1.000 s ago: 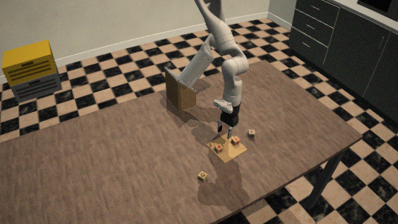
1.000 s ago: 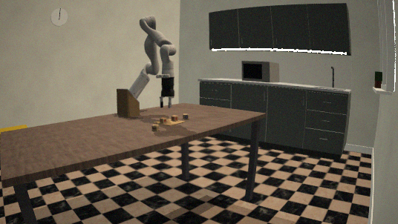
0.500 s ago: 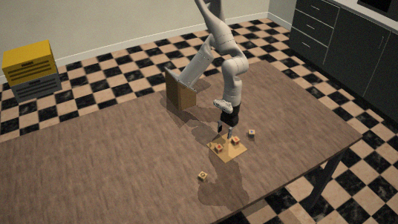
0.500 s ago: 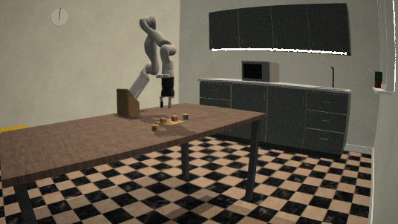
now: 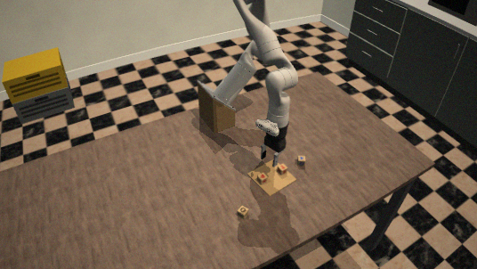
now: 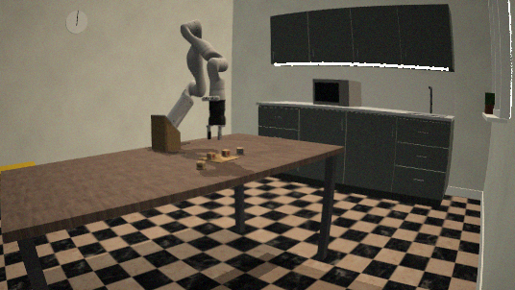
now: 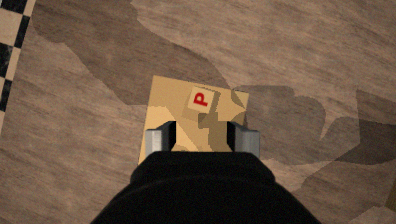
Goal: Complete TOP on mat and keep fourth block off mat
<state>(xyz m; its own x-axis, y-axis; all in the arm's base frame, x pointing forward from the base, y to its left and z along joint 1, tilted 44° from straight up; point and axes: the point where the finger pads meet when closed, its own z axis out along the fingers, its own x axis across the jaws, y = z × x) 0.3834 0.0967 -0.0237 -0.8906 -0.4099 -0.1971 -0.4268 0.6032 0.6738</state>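
Note:
A tan mat point(image 5: 279, 183) point(image 6: 233, 157) point(image 7: 165, 97) lies on the table with two red-lettered blocks point(image 5: 262, 177) point(image 5: 282, 168) on it; they also show in the exterior view point(image 6: 210, 156) point(image 6: 225, 153). In the wrist view only the block with a red P point(image 7: 201, 98) shows, and the hand hides the other one. A blue-lettered block point(image 5: 301, 158) point(image 6: 239, 151) lies off the mat to its right. A dark-lettered block point(image 5: 242, 211) point(image 6: 201, 164) lies off the mat towards the table's front. My gripper point(image 5: 270, 157) point(image 6: 214, 133) point(image 7: 201, 132) is open and empty, hanging well above the mat's middle.
The arm's wooden base box point(image 5: 216, 113) point(image 6: 165, 134) stands on the table behind the mat. The table's front edge runs near the dark-lettered block. Dark cabinets point(image 5: 414, 53) stand to the right, and a yellow and grey box point(image 5: 37, 85) sits on the floor.

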